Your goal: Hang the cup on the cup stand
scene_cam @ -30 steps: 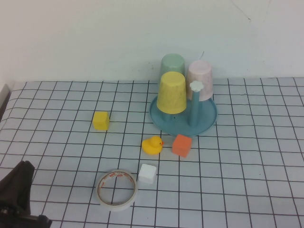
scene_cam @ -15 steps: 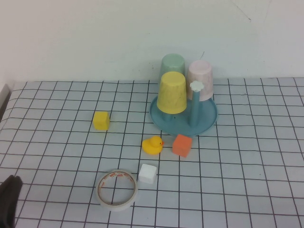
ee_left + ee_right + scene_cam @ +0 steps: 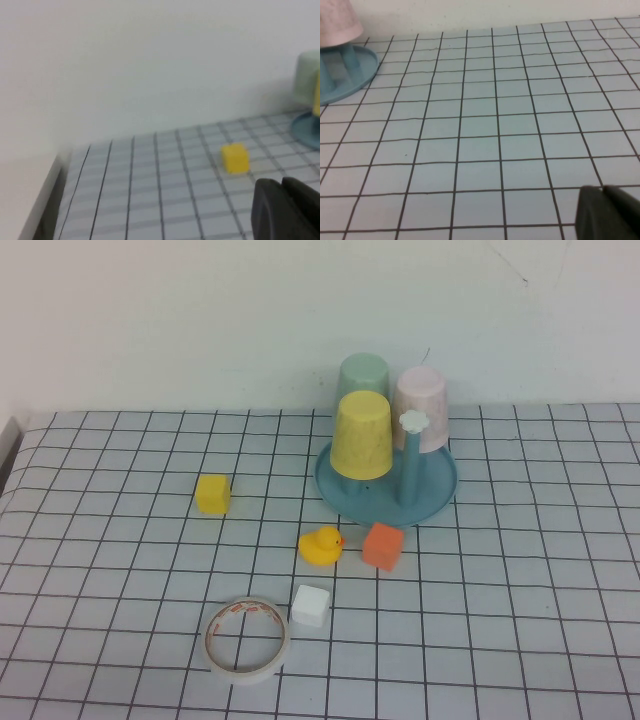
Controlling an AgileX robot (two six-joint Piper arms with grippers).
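- Landmark: the stand, a blue dish with upright pegs, at the far side of the gridded table.
- Nearest the robot, neither arm appears in the high view. Left gripper shows only in its own wrist view, high over the near-left of the table, well apart from the stand; its fingers are together and hold nothing.
- Right gripper likewise shows only in its wrist view, high over bare grid on the stand's right, well apart from it; fingers together, empty.
- Tape roll lies flat, well nearer than the stand and to its left; white block just beside the roll, on the stand's side.
- Duck and orange block sit just in front of the stand's rim, apart from it.
- Yellow block sits left of the stand, well apart.
- On the stand: the cup, yellow, upside down on the front-left peg, upright and seemingly settled.
- One front-right peg is bare, its white flower tip showing.
- Behind: green cup and pink cup, both inverted on the rear pegs.
- Judgement: the hanging looks done, with both arms clear of the stand. Nothing appears left but parking.
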